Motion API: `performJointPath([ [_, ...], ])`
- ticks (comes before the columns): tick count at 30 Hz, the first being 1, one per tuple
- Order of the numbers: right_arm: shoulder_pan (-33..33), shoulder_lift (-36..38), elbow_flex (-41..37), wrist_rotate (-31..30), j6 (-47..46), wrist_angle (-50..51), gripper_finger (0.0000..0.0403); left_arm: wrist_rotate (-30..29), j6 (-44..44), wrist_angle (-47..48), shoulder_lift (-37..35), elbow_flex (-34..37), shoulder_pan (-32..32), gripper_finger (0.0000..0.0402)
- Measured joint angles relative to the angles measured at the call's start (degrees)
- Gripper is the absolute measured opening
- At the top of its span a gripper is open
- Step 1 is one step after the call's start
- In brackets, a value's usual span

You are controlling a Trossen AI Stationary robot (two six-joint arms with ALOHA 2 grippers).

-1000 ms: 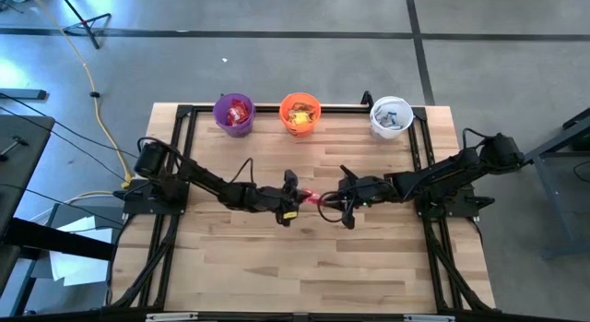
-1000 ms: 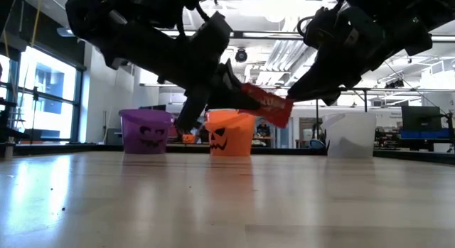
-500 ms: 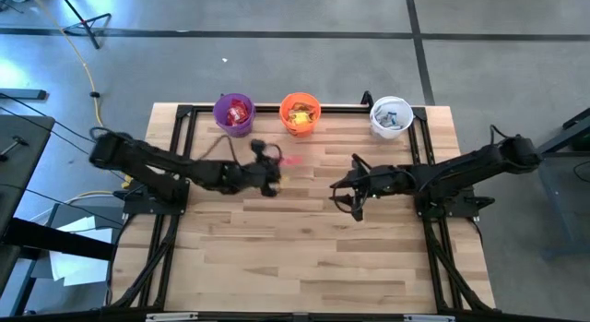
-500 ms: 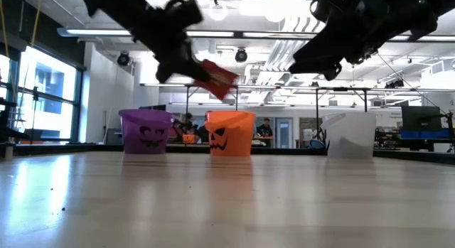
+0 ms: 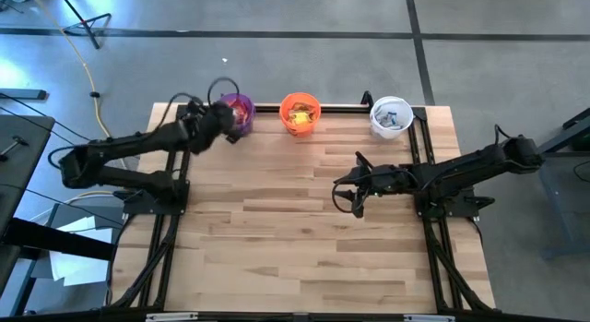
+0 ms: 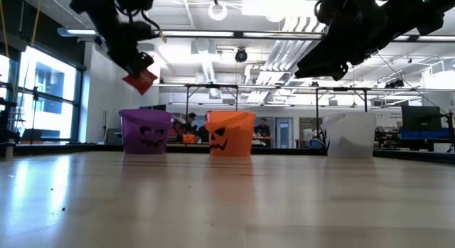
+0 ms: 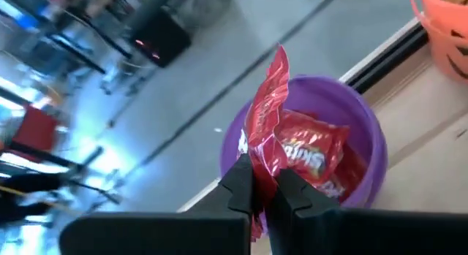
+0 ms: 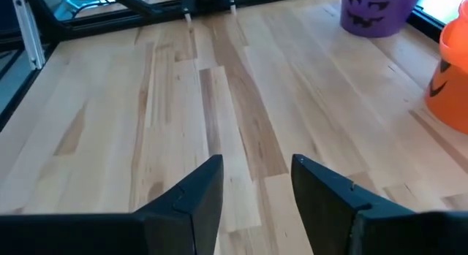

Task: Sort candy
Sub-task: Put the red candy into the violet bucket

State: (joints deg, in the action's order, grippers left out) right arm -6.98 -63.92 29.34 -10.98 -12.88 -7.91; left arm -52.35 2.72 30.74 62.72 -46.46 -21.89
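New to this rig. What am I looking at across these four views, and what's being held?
Two dark robot arms work at a wooden table. One camera looks straight down, one sits at table-top height, and one rides on each wrist. Three small buckets stand along the far edge: the purple bucket, the orange bucket and the white bucket, each with candy inside. The left gripper is shut on a red candy packet, holding it just above the purple bucket, which already holds red packets. The right gripper waits open and empty over the middle of the table.
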Motion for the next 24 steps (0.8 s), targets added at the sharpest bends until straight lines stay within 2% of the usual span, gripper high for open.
performJointPath([
  [4,0.00,0.00,0.00,-0.73,0.11,0.00,0.0156,12.35,-6.95,-6.82,2.48,-0.02,-9.50,0.0001],
  [6,0.00,0.00,0.00,-0.81,0.13,-0.01,0.0156,16.42,-9.01,-8.95,4.17,-0.10,-13.48,0.0001],
  [11,0.00,0.00,0.00,-0.81,0.17,-0.01,0.0155,25.38,-10.94,-7.76,9.86,-2.08,-22.18,0.0001],
  [15,0.00,0.00,0.00,-1.00,0.77,-0.01,0.0155,33.17,-11.95,-8.09,14.25,-3.56,-26.02,0.0003],
  [18,0.00,-0.02,0.00,-1.66,1.35,0.00,0.0155,35.23,-13.16,-9.36,16.44,-3.80,-27.10,0.0015],
  [24,0.00,-0.02,0.00,-2.34,1.40,0.03,0.0155,35.20,-13.47,-9.36,16.72,-3.80,-26.21,0.0067],
])
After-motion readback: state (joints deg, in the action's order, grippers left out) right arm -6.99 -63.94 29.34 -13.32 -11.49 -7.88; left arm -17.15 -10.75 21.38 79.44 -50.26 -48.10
